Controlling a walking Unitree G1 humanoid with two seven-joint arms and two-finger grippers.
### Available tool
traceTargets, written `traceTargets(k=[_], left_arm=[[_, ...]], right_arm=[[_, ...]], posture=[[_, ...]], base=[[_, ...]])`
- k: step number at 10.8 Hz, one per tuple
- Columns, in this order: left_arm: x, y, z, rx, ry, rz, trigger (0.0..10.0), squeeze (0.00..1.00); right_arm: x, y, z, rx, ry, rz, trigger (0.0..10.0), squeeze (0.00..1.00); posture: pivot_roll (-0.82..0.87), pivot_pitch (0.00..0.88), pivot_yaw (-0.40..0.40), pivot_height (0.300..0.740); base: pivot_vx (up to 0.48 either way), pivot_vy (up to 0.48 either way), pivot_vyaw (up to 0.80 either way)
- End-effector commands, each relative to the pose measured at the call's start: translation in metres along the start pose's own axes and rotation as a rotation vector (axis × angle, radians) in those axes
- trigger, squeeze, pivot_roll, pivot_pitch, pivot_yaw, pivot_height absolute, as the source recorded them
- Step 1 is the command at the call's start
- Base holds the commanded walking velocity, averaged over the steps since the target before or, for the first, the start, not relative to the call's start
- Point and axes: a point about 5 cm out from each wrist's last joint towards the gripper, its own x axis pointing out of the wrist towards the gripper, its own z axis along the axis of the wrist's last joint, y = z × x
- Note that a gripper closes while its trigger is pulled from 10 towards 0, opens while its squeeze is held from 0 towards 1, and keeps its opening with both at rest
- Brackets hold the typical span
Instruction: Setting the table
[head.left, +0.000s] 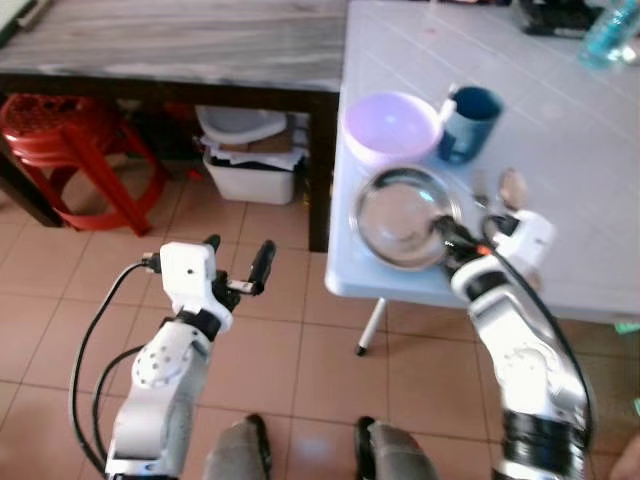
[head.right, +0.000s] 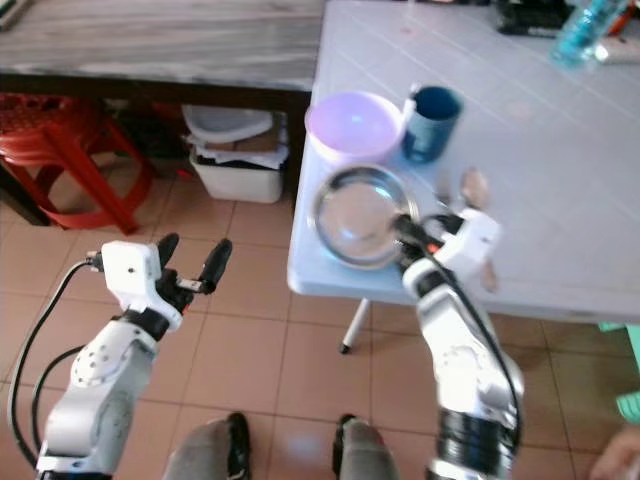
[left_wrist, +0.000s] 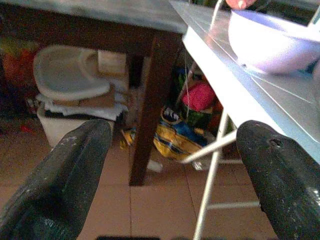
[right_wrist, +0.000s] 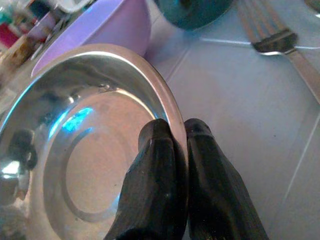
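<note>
the right end effector (head.left: 443, 228) pinches the right rim of a steel plate (head.left: 400, 217), its two black fingers (right_wrist: 160, 165) pressed together over the edge, one inside the dish and one outside. the plate lies near the front left corner of the pale blue surface (head.left: 560, 130), at centre right of the frame. just behind it sits a lilac bowl (head.left: 390, 127), touching or nearly touching its rim, with a dark blue mug (head.left: 468, 122) just to the bowl's right. a spoon (head.left: 512, 187) lies to the right of the plate, close to the robot's wrist, and a fork (right_wrist: 280, 42) shows beside the plate in the right wrist view. the left end effector (head.left: 238, 262) hangs over the tiled floor (head.left: 270, 350) at lower left, fingers spread wide and holding nothing. a grey-topped table (head.left: 180, 40) fills the upper left, with a red stool (head.left: 70, 150) and a white bin (head.left: 250, 165) beneath it. a blue bottle (head.left: 610, 35) stands at the upper right corner.
</note>
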Motion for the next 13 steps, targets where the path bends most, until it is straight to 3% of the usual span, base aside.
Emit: traceTargets(k=[1, 6, 7, 9, 10, 11, 13], left_arm=[[0.0, 0.005, -0.003, 0.018, 0.008, 0.031, 10.0, 0.0], [0.006, 0.009, -0.005, 0.031, -0.028, 0.103, 10.0, 0.0], [0.006, 0.007, -0.012, 0.022, -0.017, 0.122, 10.0, 0.0], [0.013, 0.005, -0.016, 0.011, -0.014, 0.123, 10.0, 0.0], [0.019, 0.005, -0.012, 0.016, -0.032, 0.11, 10.0, 0.0], [0.025, 0.002, -0.008, 0.027, -0.055, 0.097, 10.0, 0.0], [0.033, 0.004, -0.003, 0.031, -0.07, 0.091, 10.0, 0.0]], right_arm=[[-0.005, -0.016, -0.035, 0.03, 0.147, -0.113, 0.0, 0.0], [-0.005, -0.01, -0.033, -0.127, 0.102, -0.085, 0.0, 0.0], [-0.006, -0.013, -0.034, -0.2, 0.083, -0.095, 0.0, 0.0], [-0.004, -0.008, -0.033, -0.249, 0.027, -0.067, 0.0, 0.0], [0.0, -0.002, -0.023, -0.316, -0.032, -0.05, 0.7, 0.0], [0.004, 0.008, -0.012, -0.386, -0.101, -0.007, 10.0, 0.0], [0.007, 0.016, 0.003, -0.458, -0.208, 0.0, 10.0, 0.0]], posture=[[-0.07, 0.205, 0.029, 0.74], [-0.08, 0.168, 0.01, 0.74], [-0.08, 0.153, 0.006, 0.74], [-0.08, 0.14, 0.013, 0.74], [-0.09, 0.133, 0.02, 0.74], [-0.09, 0.131, 0.02, 0.74], [-0.09, 0.12, 0.029, 0.74]], base=[[0.0, 0.48, 0.0], [0.0, 0.454, 0.0], [0.262, 0.401, 0.0], [0.266, 0.401, 0.0], [0.292, 0.382, 0.0], [0.416, 0.0, 0.0], [0.441, 0.0, 0.0]])
